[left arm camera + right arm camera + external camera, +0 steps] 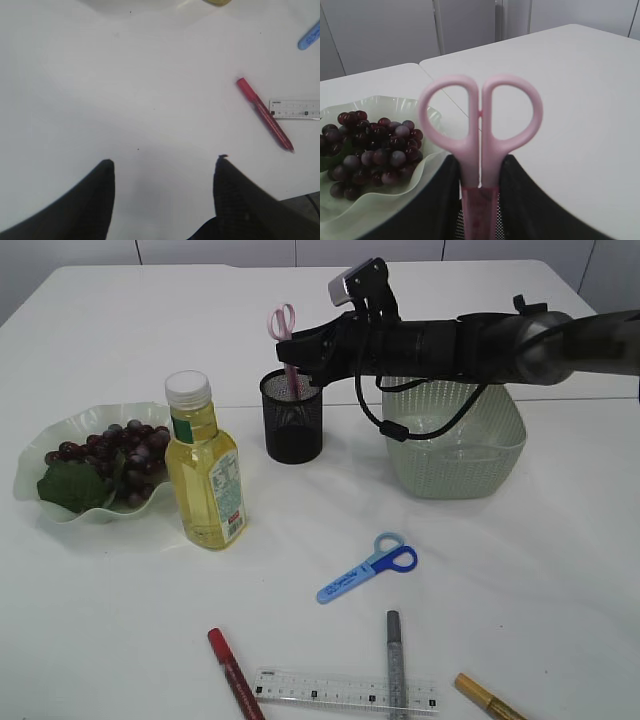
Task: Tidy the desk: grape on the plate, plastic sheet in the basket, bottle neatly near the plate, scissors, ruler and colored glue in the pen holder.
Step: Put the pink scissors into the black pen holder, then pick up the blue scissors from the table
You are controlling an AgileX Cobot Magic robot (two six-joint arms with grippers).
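My right gripper (303, 348) (480, 167) is shut on pink scissors (283, 324) (480, 140), held upright with their sheathed tip down inside the black mesh pen holder (292, 430) (462, 227). My left gripper (164, 162) is open and empty over bare table; it does not show in the exterior view. Grapes (110, 452) (370, 145) lie on the green plate (60, 425) (380, 200). A bottle (205, 475) of yellow liquid stands upright next to the plate. Blue scissors (370, 567) (310, 36), a ruler (345, 690) (295, 109) and a red glue pen (235, 675) (265, 114) lie near the front edge.
A green basket (455, 455) stands right of the pen holder, under my right arm; I cannot make out the plastic sheet. A grey pen (394, 660) lies across the ruler and a gold pen (490, 700) lies at the front right.
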